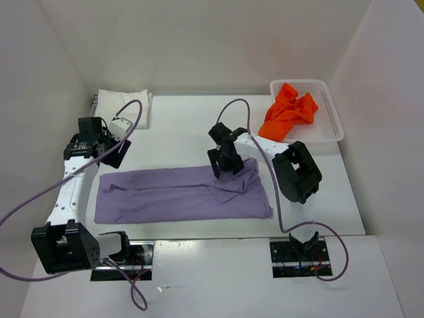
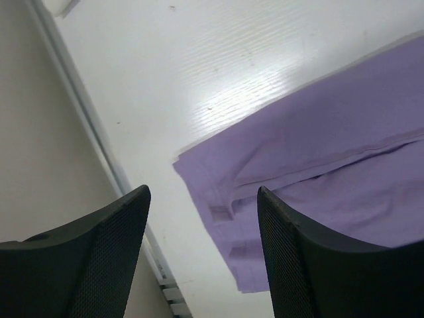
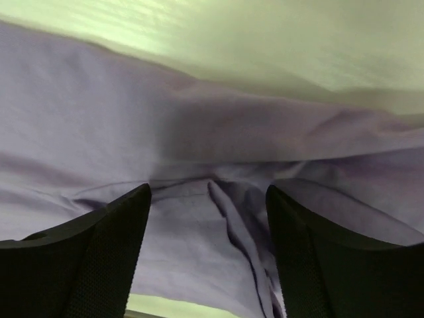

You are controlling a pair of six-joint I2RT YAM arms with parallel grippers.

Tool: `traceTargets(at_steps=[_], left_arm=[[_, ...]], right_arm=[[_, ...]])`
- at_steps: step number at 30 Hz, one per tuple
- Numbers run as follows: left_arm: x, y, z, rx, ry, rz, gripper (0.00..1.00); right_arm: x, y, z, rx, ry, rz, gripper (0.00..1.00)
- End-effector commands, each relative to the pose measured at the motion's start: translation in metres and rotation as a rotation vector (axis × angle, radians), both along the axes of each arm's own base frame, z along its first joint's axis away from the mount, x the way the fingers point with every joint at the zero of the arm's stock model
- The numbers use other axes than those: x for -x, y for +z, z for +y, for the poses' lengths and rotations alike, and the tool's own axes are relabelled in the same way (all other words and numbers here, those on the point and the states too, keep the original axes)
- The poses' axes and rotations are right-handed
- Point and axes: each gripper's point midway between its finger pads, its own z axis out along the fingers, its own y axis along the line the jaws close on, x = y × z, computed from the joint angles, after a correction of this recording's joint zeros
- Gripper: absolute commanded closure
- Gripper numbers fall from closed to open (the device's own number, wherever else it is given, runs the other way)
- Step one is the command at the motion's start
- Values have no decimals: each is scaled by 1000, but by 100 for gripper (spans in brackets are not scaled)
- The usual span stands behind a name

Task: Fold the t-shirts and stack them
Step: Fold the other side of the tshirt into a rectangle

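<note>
A lavender shirt [image 1: 179, 195] lies folded in a long band on the bench [image 1: 179, 126]; left tool [image 2: 202, 191] released near its left end, right tool [image 3: 208, 188] closing over its right; each should pinch every layer evenly

The lavender t-shirt [image 1: 179, 195] lies flat across the centre of the frame, folded into a long band, its right end rumpled. The white t-shirt [image 1: 122, 99] sits folded at upper left. The orange t-shirt [image 1: 288, 109] is crumpled in the basket [image 1: 318, 137] at upper right.
</note>
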Motion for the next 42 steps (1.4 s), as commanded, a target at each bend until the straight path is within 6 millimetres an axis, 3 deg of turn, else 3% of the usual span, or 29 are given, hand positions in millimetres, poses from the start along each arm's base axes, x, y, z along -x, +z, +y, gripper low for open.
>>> traceTargets(at_steps=[1,3,4,7,9,11,14,18,22,26,30,31,33,35,36,37,39,42], left_arm=[[-2,-5,-17,79,-15,8,27],[1,-13,-16,74,-9,24,27],[1,-13,-16,74,-9,24,27],[1,-16,-16,80,-2,24,26],[0,-16,-19,80,-11,24,26],[0,-16,-19,80,-11,24,26],[-2,-15,-20,72,-14,25,26],[-10,-11,-20,57,-26,16,26],[-12,-8,-26,56,-44,8,26],[-12,-6,-32,56,-63,11,26],[-13,-3,-48,56,-126,12,26],[-14,-6,-48,57,-126,21,23],[-14,-6,-57,63,-143,22,23],[-17,-2,-60,75,-137,3,23],[-17,-2,-60,75,-137,3,23],[-17,-2,-61,81,-130,3,23],[-16,5,-62,86,-137,-20,23],[-8,0,-61,80,-130,-11,23]], right_arm=[[3,3,9,-54,23,-10,26],[14,2,9,-86,9,10,34],[15,12,11,-115,14,-10,38],[37,18,16,-180,17,36,54],[54,10,16,-209,7,100,65],[64,18,19,-212,15,85,65],[74,31,23,-195,25,30,54],[87,47,35,-226,54,20,53],[126,27,34,-222,91,129,59],[151,22,35,-181,122,144,59],[139,53,27,-186,78,36,59],[122,65,25,-166,25,-46,52],[102,82,28,-157,-12,-130,50],[76,78,12,-72,-102,-178,49],[67,80,14,-50,-122,-196,49],[65,60,2,50,-136,-163,49],[53,45,-7,167,-159,-172,48],[52,36,-14,232,-160,-168,45]])
